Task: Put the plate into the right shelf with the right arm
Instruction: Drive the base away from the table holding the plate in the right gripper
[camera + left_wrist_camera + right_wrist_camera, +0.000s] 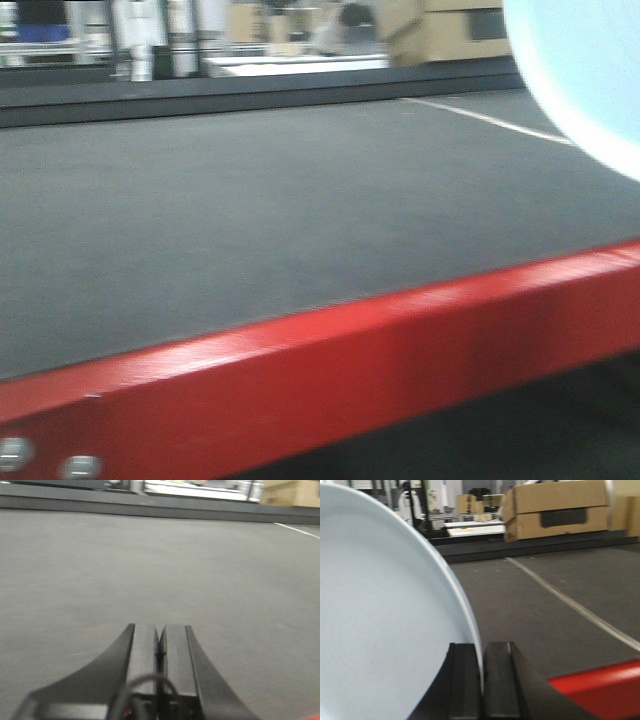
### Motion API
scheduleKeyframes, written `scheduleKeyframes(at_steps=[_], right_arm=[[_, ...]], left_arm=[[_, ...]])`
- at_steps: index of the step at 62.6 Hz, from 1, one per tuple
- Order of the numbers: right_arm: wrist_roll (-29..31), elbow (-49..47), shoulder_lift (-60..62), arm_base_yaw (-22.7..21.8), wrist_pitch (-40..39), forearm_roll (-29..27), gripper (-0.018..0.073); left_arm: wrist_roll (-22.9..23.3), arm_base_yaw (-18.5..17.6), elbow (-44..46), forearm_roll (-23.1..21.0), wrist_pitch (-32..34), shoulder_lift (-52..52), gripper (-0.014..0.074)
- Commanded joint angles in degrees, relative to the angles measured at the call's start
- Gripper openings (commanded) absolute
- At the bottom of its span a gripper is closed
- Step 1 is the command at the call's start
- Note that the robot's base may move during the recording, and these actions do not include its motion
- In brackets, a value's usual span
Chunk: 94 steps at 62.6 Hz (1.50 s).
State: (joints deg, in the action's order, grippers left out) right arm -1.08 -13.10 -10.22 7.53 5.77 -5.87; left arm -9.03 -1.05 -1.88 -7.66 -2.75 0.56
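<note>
The pale blue-white plate [380, 610] fills the left of the right wrist view, held on edge. My right gripper [482, 652] is shut on its rim, one black finger on each side. The plate also shows at the top right of the front view [590, 70], raised above the table. My left gripper [161, 635] is shut and empty, low over the grey table top [150, 565]. The stainless-steel right shelf is out of view.
A red-framed table with a dark grey top [260, 220] lies ahead, its red front rail [330, 360] close to the camera. A white line [570, 605] crosses the top. Cardboard boxes [555, 507] and racks stand far behind.
</note>
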Motion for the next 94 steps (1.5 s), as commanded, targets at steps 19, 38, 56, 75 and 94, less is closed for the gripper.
scheduleKeyframes(at_steps=[19,38,56,75,94], right_arm=[[0.2,-1.7,-0.4,-0.3,-6.1,-0.1,0.0065],[0.2,-1.7,-0.4,-0.3,-6.1,-0.1,0.0065],[0.2,-1.7,-0.4,-0.3,-6.1,-0.1,0.0065],[0.2,-1.7,-0.4,-0.3,-6.1,-0.1,0.0065],[0.2,-1.7,-0.4,-0.3,-6.1,-0.1,0.0065]], left_arm=[[0.4,-0.1,-0.6,-0.5,5.2,0.6,-0.0128],[0.4,-0.1,-0.6,-0.5,5.2,0.6,-0.0128],[0.4,-0.1,-0.6,-0.5,5.2,0.6,-0.0128],[0.4,-0.1,-0.6,-0.5,5.2,0.6,-0.0128],[0.4,-0.1,-0.6,-0.5,5.2,0.6,-0.0128]])
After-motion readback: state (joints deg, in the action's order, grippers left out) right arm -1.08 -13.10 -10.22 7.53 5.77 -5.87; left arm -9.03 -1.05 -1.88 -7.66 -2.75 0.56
